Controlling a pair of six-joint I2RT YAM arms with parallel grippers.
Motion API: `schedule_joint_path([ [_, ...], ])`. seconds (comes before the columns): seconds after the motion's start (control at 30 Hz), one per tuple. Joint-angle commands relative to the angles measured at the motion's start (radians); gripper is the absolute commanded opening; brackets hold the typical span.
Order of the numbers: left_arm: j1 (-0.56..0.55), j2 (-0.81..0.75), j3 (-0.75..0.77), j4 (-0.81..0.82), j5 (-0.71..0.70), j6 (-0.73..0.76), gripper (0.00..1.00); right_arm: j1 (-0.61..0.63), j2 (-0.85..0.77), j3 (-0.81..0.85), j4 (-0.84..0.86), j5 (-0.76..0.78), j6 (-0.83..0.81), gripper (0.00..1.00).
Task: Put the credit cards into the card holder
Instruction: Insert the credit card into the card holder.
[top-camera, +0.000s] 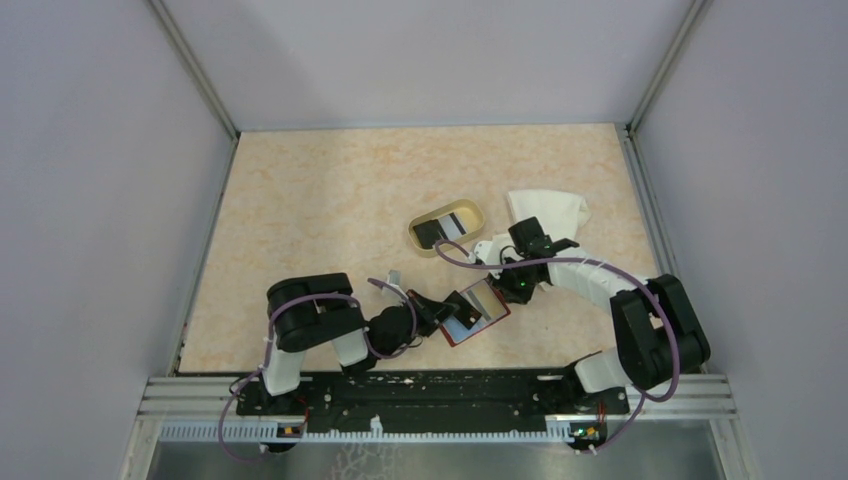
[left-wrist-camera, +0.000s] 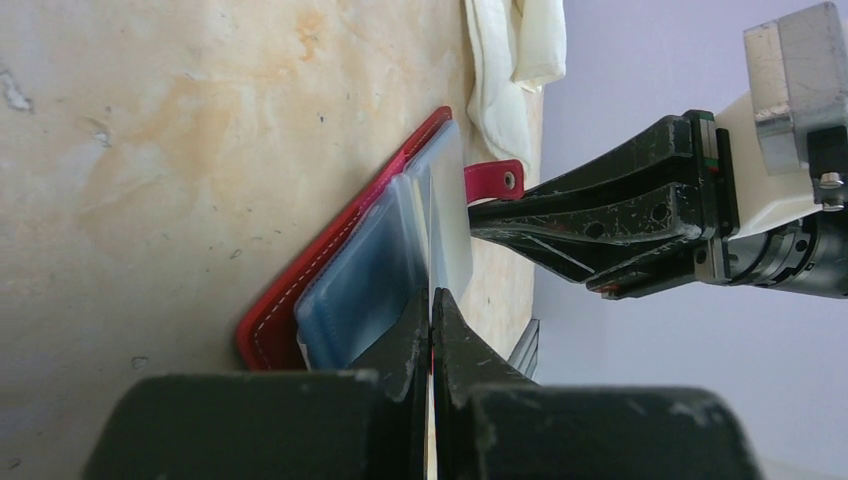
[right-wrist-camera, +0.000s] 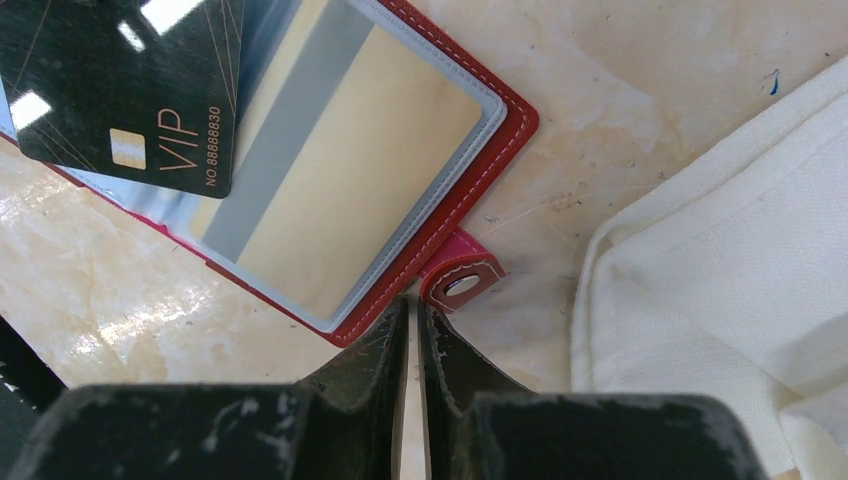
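The left tool (left-wrist-camera: 432, 300) clamps a black credit card (right-wrist-camera: 120, 90) edge-on over the open card holder (right-wrist-camera: 505, 125) on the worktop (top-camera: 330, 200), likely for slotting. The right tool (right-wrist-camera: 412, 305), fingers together, seemingly steadies its edge beside the snap tab (right-wrist-camera: 460, 283).

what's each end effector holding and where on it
Left end effector pinches the black VIP card by an edge. Right end effector touches the card holder's edge; grip unclear.

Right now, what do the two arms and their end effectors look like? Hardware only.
The left arm and right arm: chunky black joint housings, white links, a purple cable looped along each. The left end effector and right end effector: two matte black tapered fingers, scuffed with pale scratches; the right one's mount is white.
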Motion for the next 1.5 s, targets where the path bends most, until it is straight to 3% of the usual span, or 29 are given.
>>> schedule_joint_path([
  [0.0,-0.004,0.009,0.002,-0.027,-0.019,-0.028,0.0,0.018,0.037,-0.001,-0.015,-0.001,-0.004,0.08],
  [0.3,-0.004,-0.045,-0.021,-0.066,-0.028,-0.022,0.0,0.018,0.04,0.0,-0.015,0.001,-0.002,0.08],
  [0.87,-0.005,0.029,0.056,-0.059,0.028,-0.033,0.0,0.023,0.04,0.0,-0.016,-0.002,-0.001,0.08],
  [1.47,-0.004,-0.018,0.11,-0.335,0.113,-0.198,0.0,0.03,0.042,0.002,-0.016,-0.004,0.001,0.08],
])
